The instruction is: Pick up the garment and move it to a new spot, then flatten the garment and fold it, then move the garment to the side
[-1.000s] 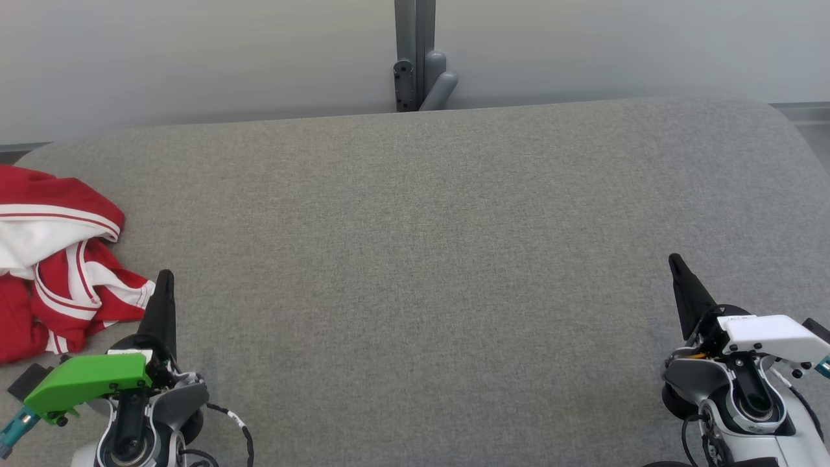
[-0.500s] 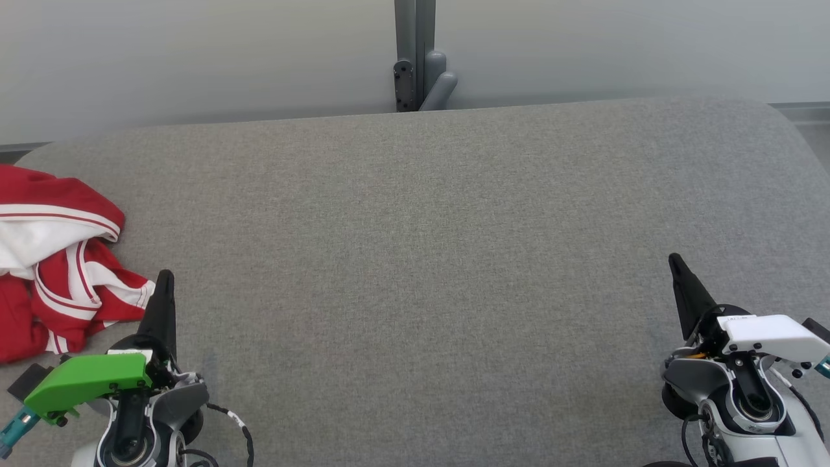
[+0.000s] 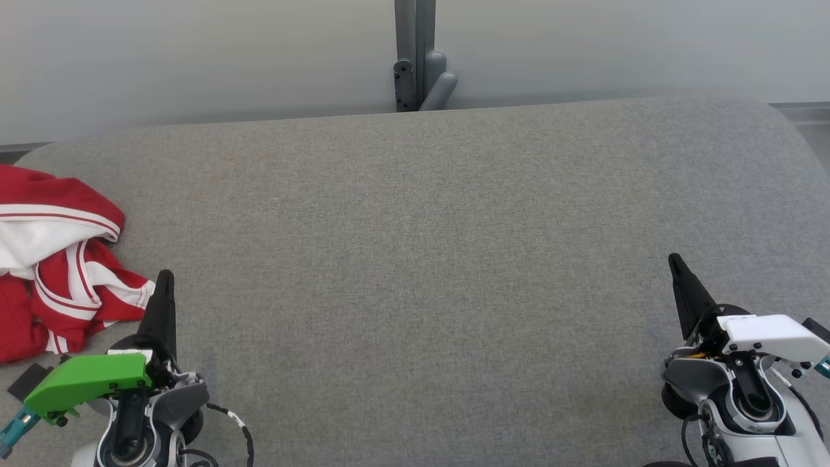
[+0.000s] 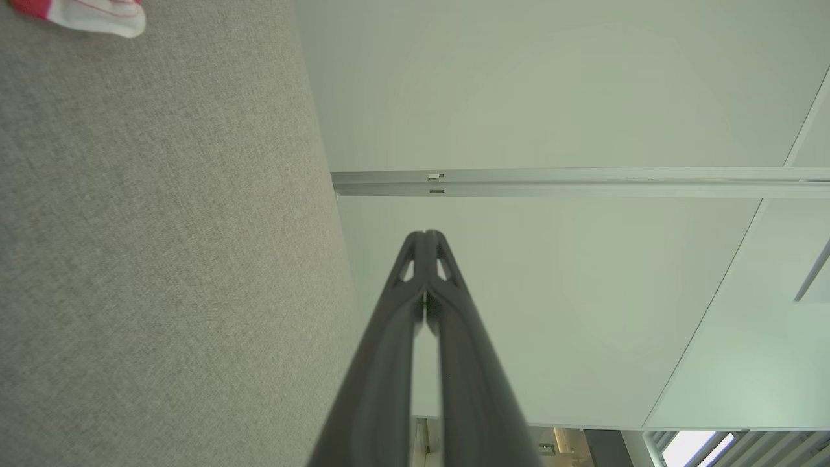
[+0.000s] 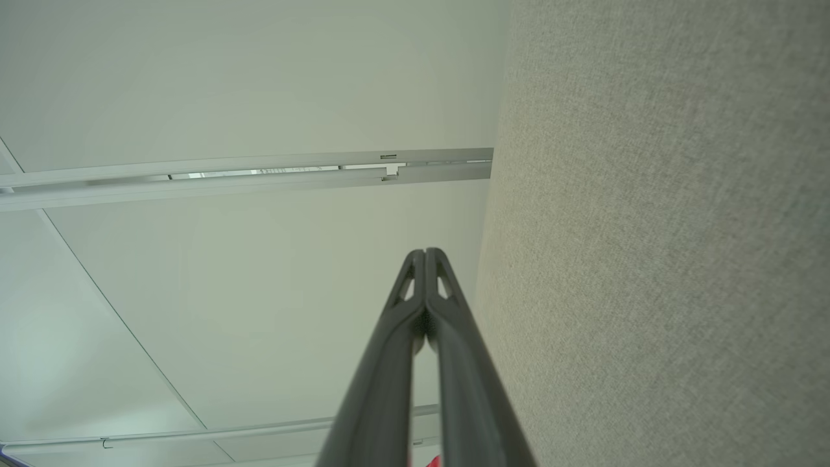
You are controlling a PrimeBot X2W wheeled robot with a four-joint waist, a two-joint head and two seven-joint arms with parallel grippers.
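While both grippers are held over the grey fabric-covered table (image 3: 428, 259), nothing is gripped by either. The left gripper (image 3: 165, 280) is seen with its two dark fingers pressed together, tips touching, and the right gripper (image 3: 675, 263) is likewise closed on nothing. The red-and-white garment (image 3: 58, 259) is found crumpled on the table just to the left of the left gripper's fingers and well apart from the right gripper. A grey post (image 3: 415, 55) is seen far ahead of the fingertips, between the two grippers.
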